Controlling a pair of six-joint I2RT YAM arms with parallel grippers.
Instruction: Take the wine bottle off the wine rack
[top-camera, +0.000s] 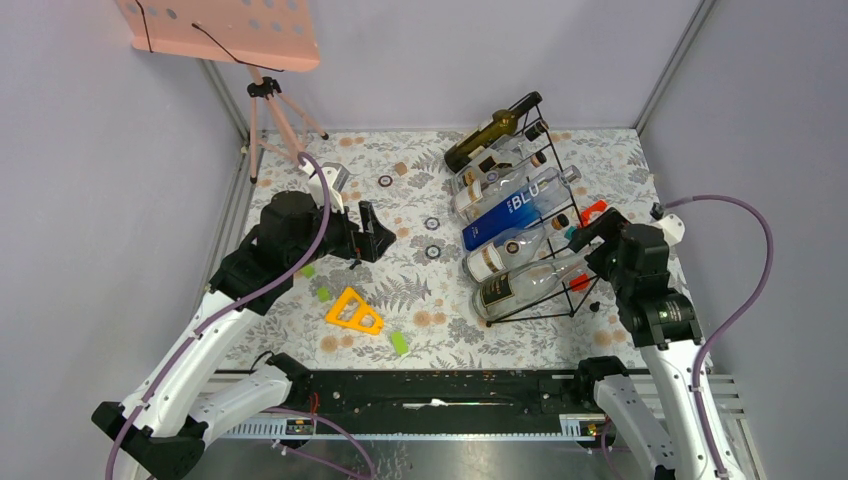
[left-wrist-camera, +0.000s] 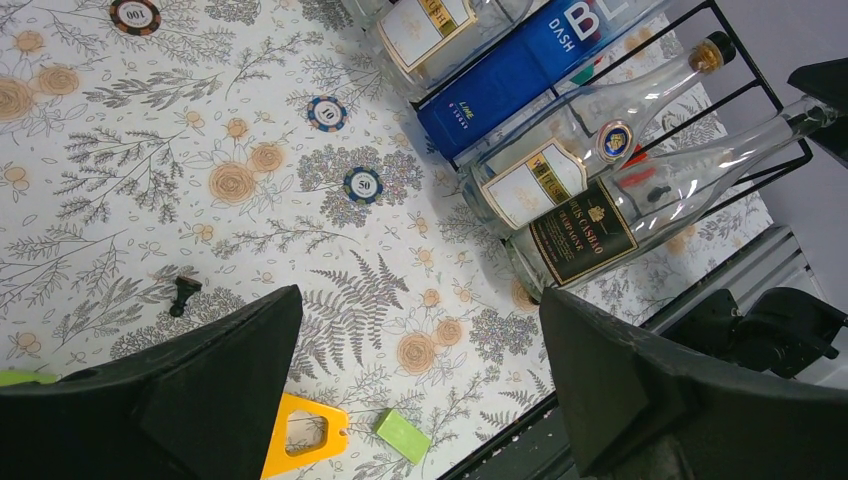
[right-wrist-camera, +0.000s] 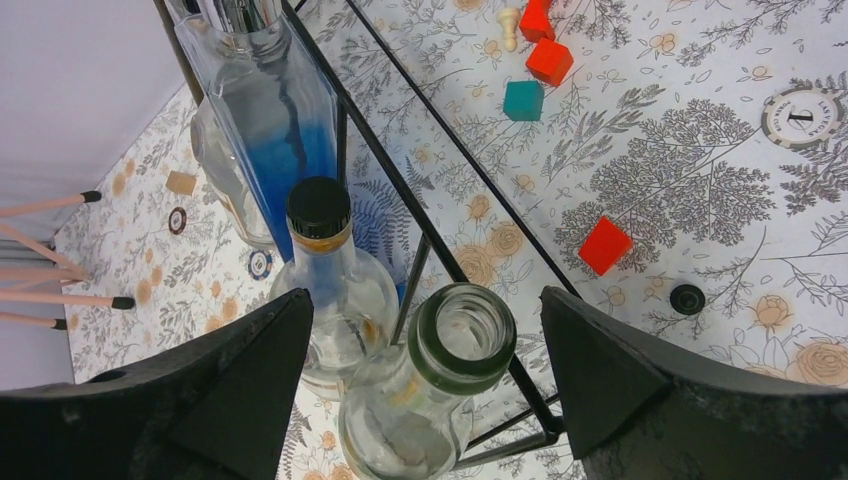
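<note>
Right end effector (right-wrist-camera: 423, 318), fingers spread, flanks uncapped wine bottle (right-wrist-camera: 440, 400) mouth.

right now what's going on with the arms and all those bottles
The right gripper is at the wine rack, its jaws open on either side of the uncapped neck of the nearest clear bottle, not closed on it. The left gripper hangs over the table to the left of the rack, jaws open, holding nothing. No bottle has been taken off yet.
</note>
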